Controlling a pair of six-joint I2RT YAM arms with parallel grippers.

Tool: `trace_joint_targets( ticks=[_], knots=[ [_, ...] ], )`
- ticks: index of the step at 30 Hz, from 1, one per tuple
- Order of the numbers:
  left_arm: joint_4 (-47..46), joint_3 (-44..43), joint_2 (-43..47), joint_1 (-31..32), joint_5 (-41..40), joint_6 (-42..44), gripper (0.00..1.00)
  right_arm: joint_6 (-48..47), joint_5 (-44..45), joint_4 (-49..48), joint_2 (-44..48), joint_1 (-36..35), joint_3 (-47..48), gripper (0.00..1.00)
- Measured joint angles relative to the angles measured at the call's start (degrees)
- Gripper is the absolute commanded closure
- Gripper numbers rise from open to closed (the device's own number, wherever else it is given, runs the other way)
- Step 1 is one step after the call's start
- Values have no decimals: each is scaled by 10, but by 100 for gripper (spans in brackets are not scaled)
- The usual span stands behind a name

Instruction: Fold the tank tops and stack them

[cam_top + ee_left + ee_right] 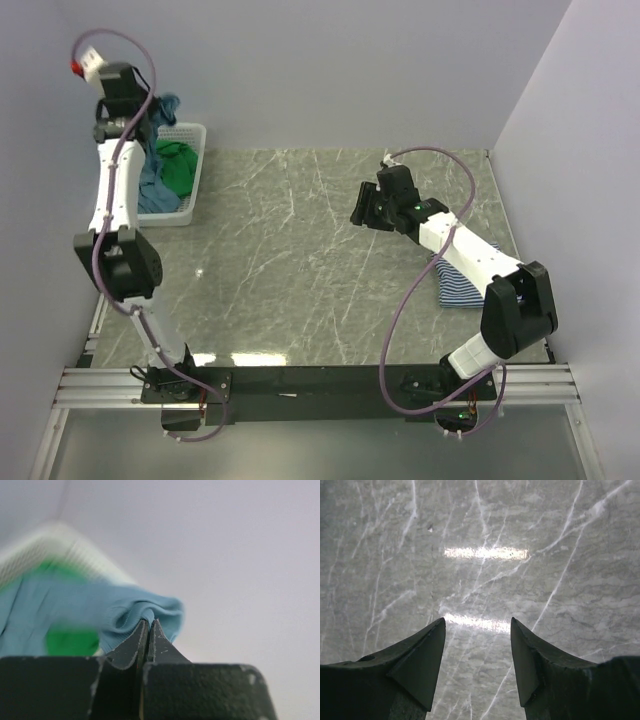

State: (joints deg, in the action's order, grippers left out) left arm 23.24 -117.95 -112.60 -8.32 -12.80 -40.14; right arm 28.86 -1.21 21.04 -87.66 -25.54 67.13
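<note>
Right gripper (477, 621): jaws spread, with nothing between them. The fingers are dark, matt wedges with bevelled inner faces. Beneath and ahead of these jaws lies only the table (535, 525), a polished grey-green marble-look slab with white veins and two light glares. There is open room on every side of the jaws.

The overhead view adds what this wrist camera misses. The striped tank top (460, 285), navy and white, lies flat and folded behind these jaws, partly under the right arm (470, 255) and near the slab's right edge.

Left gripper (150, 626): jaws pressed together, pinching a puckered fold of the teal tank top (80, 605). It is soft cloth, gathered in rounded creases, and it trails left of the jaws towards the basket (55, 540), white lattice plastic, blurred here. The green tank top (70, 642) shows below the teal cloth.

From above, the basket sits at the table's far left corner, directly under these jaws, with the green top bunched inside.
</note>
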Motion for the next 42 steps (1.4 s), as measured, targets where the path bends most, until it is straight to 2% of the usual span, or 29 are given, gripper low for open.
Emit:
trace_joint_targets(
  ticks=[4, 9, 13, 15, 19, 22, 27, 30, 34, 36, 37, 42],
  knots=[
    [-18, -57, 80, 24, 15, 26, 100, 0, 1, 1, 2, 0, 7, 39],
    [-58, -98, 181, 112, 20, 67, 100, 0, 12, 6, 23, 0, 12, 39],
    [-82, -104, 237, 181, 44, 81, 99, 1, 33, 11, 54, 0, 12, 39],
    [-97, -76, 268, 209, 57, 81, 99, 5, 47, 13, 74, 0, 10, 39],
    [-138, 70, 322, 283, 87, 77, 99, 23, 77, 9, 130, 3, -23, 39],
    [-175, 230, 350, 355, 104, 56, 99, 38, 97, 7, 172, 5, -69, 38],
    [-256, 599, 393, 489, 88, -17, 99, 58, 105, -1, 216, 6, -156, 38],
    [-259, 749, 396, 582, 81, -58, 99, 65, 102, -5, 238, 5, -212, 38],
    [-271, 854, 398, 688, 59, -112, 99, 73, 100, -3, 258, -7, -252, 38],
    [-280, 894, 409, 725, 48, -146, 88, 74, 102, -5, 258, -26, -253, 38],
    [-284, 913, 420, 736, 40, -165, 81, 75, 102, -7, 257, -38, -253, 38],
    [-279, 980, 499, 760, -9, -258, 80, 80, 115, -18, 238, -123, -253, 38]
  ],
)
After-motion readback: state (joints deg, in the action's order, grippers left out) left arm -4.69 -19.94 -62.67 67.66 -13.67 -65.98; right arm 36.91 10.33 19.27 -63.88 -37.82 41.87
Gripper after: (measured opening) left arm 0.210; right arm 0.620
